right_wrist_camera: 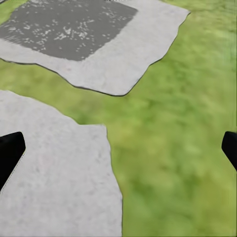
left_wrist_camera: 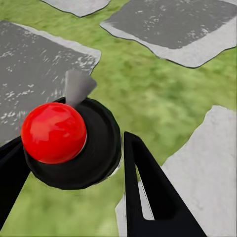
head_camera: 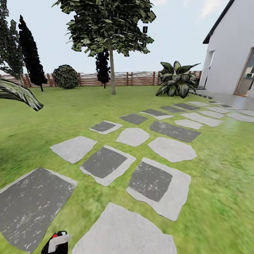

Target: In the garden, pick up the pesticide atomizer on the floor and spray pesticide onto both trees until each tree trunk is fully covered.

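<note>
The left pincer (left_wrist_camera: pixel 69 163) is closed on the pesticide atomizer (left_wrist_camera: pixel 74 143), a black round body with a red ball on top and a grey nozzle; its black fingers (left_wrist_camera: pixel 148 197) press against both sides. In the head view the atomizer (head_camera: pixel 56 242) is low at the bottom edge, above the lawn (head_camera: pixel 218 183). The right pincer (right_wrist_camera: pixel 118 148) is wide open and holds nothing, over grass and grey stepping stones (head_camera: pixel 106 163). A thin-trunked tree (head_camera: pixel 112 67) stands far off before the wooden fence (head_camera: pixel 137 78), and the white house (head_camera: pixel 229 53) is at the right.
</note>
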{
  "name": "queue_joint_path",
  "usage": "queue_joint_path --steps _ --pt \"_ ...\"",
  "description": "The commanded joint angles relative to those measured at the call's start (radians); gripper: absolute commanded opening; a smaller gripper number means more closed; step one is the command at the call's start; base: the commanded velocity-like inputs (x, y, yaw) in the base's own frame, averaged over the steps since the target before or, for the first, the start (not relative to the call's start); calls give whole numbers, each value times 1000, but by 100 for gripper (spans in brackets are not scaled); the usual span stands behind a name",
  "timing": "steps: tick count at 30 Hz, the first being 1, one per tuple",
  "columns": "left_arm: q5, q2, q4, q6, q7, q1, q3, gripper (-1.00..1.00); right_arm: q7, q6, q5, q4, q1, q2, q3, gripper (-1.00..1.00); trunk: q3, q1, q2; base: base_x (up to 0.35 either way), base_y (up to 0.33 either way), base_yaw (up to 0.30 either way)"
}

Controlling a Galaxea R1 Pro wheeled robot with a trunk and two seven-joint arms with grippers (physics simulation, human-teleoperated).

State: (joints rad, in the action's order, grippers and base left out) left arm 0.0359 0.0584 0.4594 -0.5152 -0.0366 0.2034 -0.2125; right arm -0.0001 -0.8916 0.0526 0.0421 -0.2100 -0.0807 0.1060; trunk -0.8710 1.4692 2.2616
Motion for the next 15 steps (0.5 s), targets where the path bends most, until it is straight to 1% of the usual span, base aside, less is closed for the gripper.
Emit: queue_joint_path --steps 1,15 --pt "4 0 -1 -3 -3 1 -1 -100 2 -3 3 -1 0 0 1 100 -1 0 0 340 0 0" --pt "4 1 -4 -3 -3 1 -1 -100 2 -3 3 -1 -1 0 1 100 -1 0 0 340 0 0"
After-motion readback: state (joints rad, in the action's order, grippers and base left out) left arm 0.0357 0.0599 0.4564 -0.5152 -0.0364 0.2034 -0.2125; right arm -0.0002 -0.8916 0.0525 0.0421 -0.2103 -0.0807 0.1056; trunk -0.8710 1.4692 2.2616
